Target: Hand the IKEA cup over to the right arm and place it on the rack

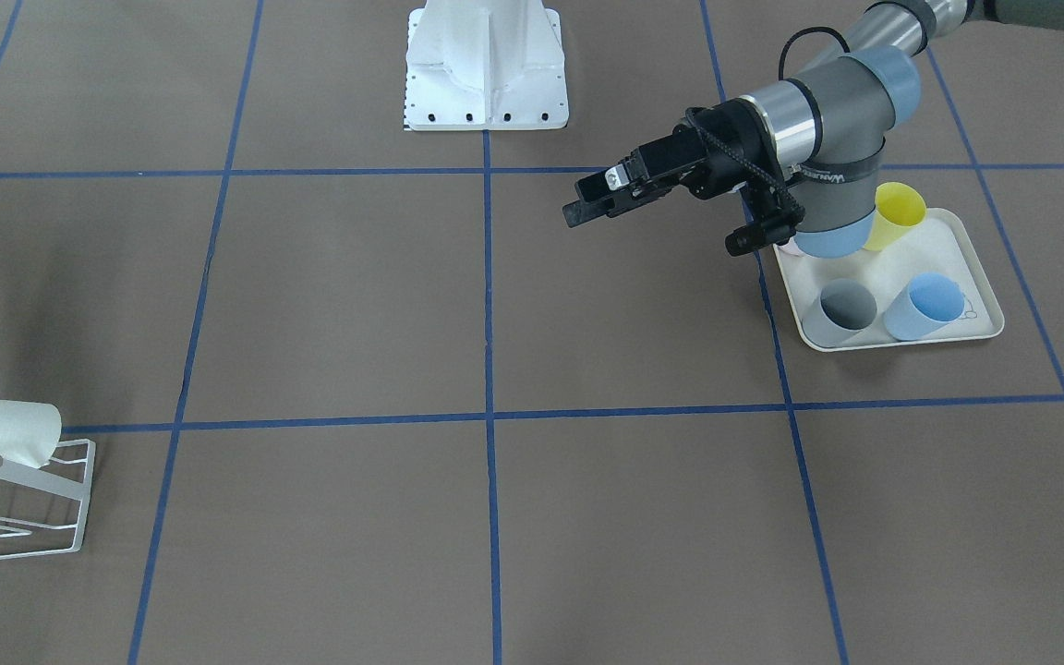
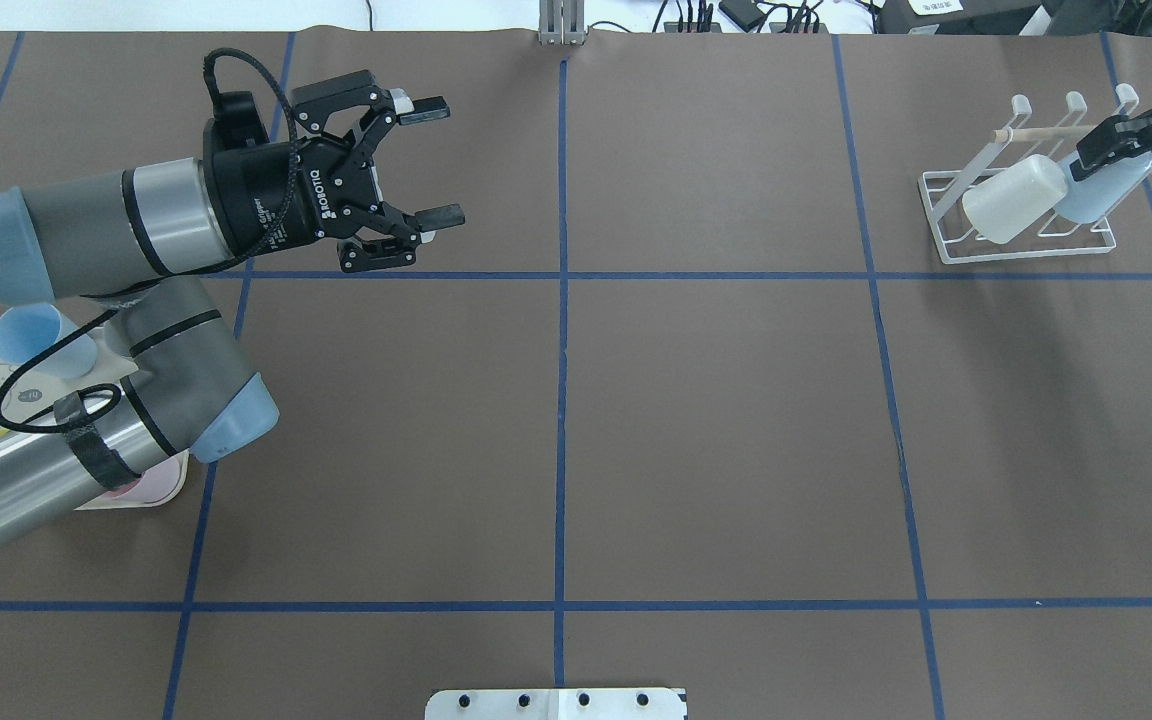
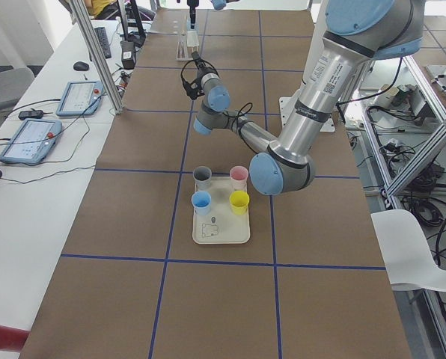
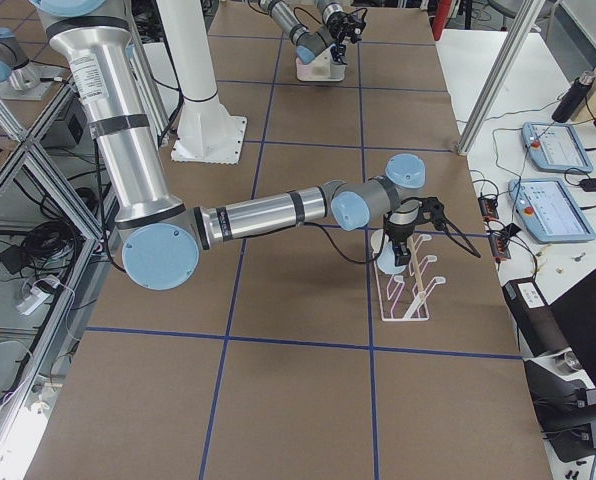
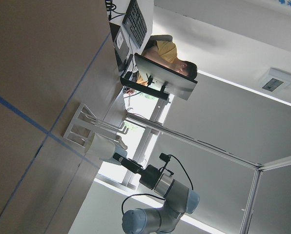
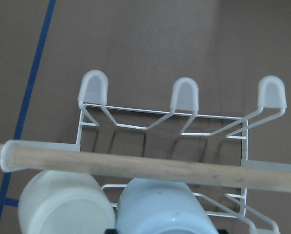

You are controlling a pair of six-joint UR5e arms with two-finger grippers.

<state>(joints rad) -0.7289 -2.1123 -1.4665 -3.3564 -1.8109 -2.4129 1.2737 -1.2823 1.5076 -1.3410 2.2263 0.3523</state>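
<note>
Brown-papered table [image 2: 716,420], two arms at work: we see the left gripper [image 2: 436,160] hanging empty, jaws spread, away from the tray [image 1: 957,245]. Far across, on the white rack [image 6: 184,95], the blue cup [image 2: 1101,195] leans beside a white cup [image 2: 1011,200], with the right gripper [image 2: 1116,145] pinching its end. In our judgement, releasing it before it is fully seated could let it slide off.
</note>
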